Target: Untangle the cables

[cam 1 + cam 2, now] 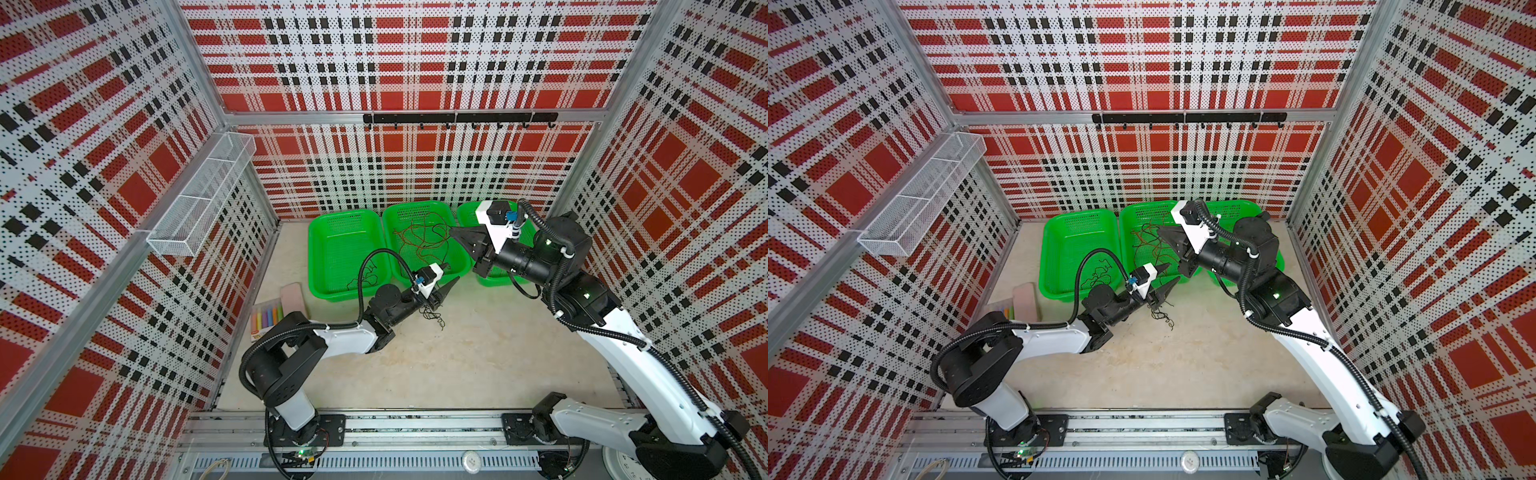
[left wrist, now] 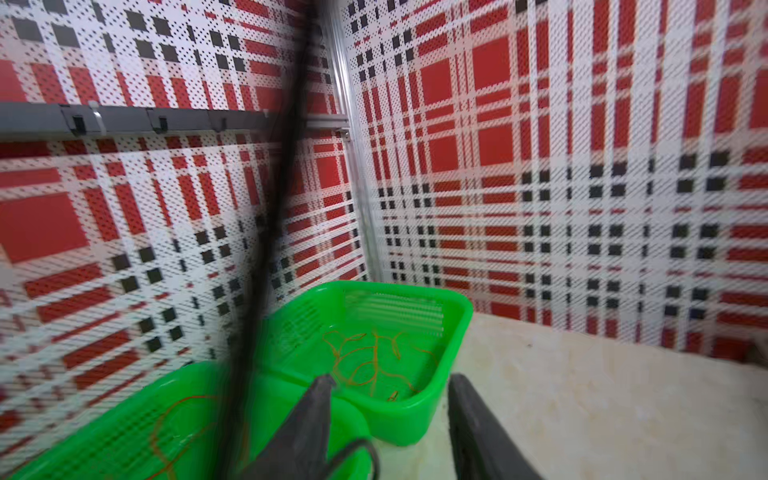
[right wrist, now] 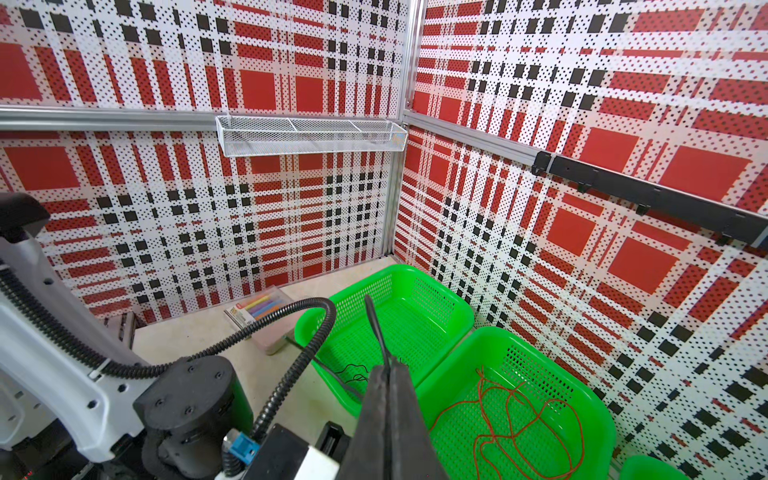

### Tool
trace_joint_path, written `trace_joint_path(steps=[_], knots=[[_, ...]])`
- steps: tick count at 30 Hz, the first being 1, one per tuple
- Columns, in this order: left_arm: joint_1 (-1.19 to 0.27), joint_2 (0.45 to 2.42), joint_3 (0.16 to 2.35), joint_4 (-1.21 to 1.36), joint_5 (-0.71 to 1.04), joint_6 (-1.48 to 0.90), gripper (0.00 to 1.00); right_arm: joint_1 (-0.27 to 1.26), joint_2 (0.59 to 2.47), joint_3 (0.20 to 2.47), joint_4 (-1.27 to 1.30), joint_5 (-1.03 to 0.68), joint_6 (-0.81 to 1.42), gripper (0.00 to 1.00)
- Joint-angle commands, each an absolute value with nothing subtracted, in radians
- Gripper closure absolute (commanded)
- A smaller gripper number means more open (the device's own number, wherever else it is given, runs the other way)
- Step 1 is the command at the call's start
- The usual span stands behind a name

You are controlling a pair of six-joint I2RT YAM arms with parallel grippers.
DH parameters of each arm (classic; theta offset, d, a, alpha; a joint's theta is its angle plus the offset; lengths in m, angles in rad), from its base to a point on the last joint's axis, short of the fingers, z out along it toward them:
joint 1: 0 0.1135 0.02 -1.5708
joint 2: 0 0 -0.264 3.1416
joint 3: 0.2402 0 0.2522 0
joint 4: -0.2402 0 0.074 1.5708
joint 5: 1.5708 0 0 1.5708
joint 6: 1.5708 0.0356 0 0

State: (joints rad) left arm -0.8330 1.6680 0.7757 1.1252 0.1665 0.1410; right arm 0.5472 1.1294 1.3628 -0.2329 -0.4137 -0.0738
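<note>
Only print around is the label on the chalk box of coloured sticks by the left wall, and it's too small to read. 3 green plastic baskets with perforated walls and rounded corners sit in a row at the back of the beige, stone-looking tabletop.

The cables are all hair-thin and loopy:
- a black squiggle in the left basket
- a red-brown tangle in the middle basket
- orange strands in the right basket
- another black squiggle on the tabletop just in front of the middle basket

The left end effector hovers above that last one, fingers partly apart, nothing pinched at the tips. The right end effector is up over the middle basket, clamped tight, with a black strand sticking out from its tips.
</note>
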Motion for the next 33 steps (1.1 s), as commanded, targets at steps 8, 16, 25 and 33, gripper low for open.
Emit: trace_joint_path(steps=[8, 16, 25, 33], knots=[[-0.79, 1.562, 0.722, 1.13, 0.165, 0.057, 1.0, 0.36, 1.112, 1.346, -0.167, -0.391, 0.043, 1.0], [-0.804, 1.485, 0.84, 0.942, 0.285, -0.044, 1.0, 0.325, 1.29, 1.401, -0.274, -0.488, 0.021, 1.0], [-0.789, 1.473, 0.939, 0.902, 0.205, -0.234, 1.0, 0.288, 1.351, 1.391, -0.323, -0.451, 0.08, 0.54], [-0.776, 1.457, 1.013, 0.9, 0.161, -0.257, 1.0, 0.16, 1.077, 1.069, -0.253, -0.353, 0.124, 0.2]])
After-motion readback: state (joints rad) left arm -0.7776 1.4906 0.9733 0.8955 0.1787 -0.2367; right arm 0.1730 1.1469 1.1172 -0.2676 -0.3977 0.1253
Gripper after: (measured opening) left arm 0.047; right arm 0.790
